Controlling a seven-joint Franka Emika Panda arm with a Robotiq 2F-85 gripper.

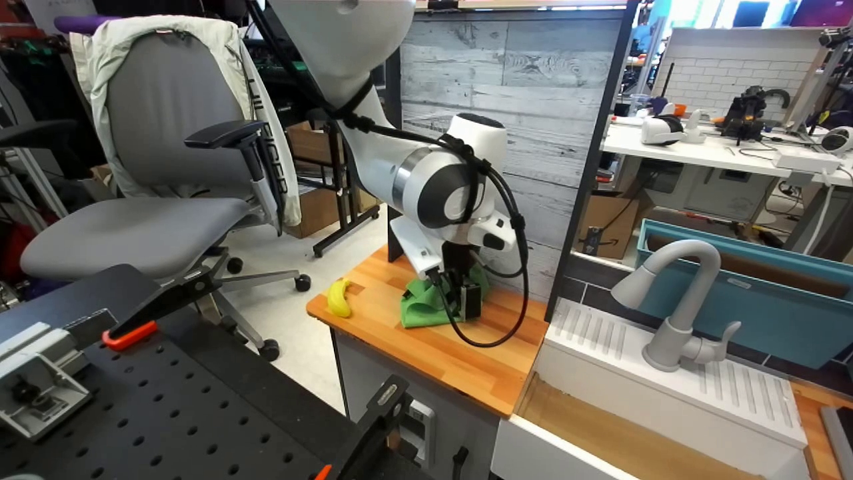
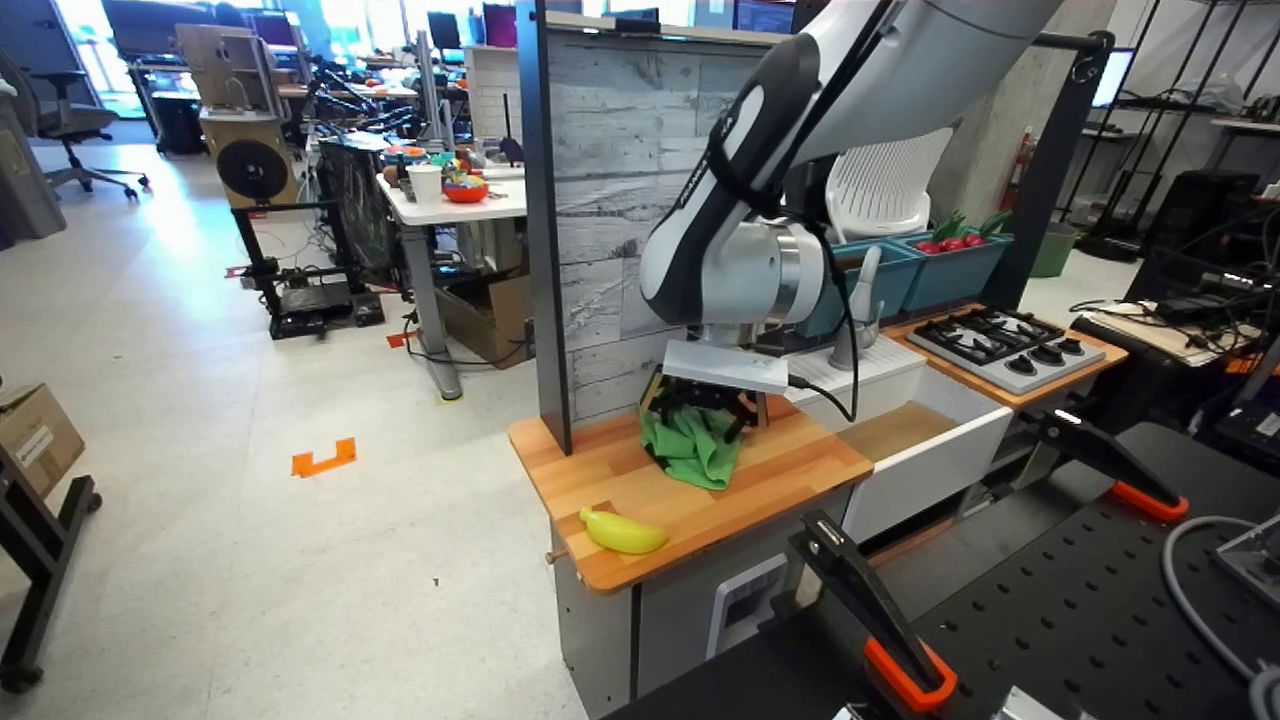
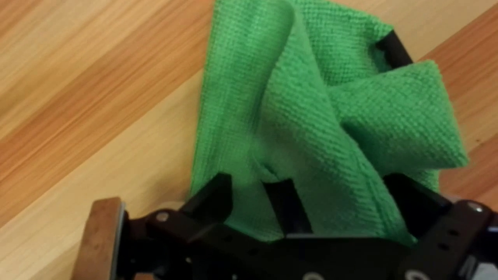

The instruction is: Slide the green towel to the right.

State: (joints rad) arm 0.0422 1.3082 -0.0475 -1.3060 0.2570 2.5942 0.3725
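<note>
The gripper point(image 3: 307, 186) stands wide, straddling the bunched green towel point(image 3: 237, 97); bare counter point(image 2: 640, 495) separates it from the banana point(image 2: 625, 533) near the edge point(image 2: 606, 578).

In both exterior views the arm point(image 1: 370, 150) slants down from above and bends at the wrist point(image 2: 740, 275); the gripper point(image 3: 309, 194) points downward, its black fingers point(image 3: 212, 196) spread wide apart.

In both exterior views you look down on the counter point(image 1: 383, 330) from farther back, at differing angles, sharing the banana point(image 2: 625, 533) and sink point(image 2: 930, 478); your wrist view faces down, close over the towel point(image 3: 303, 116), its tilt hard to judge.
</note>
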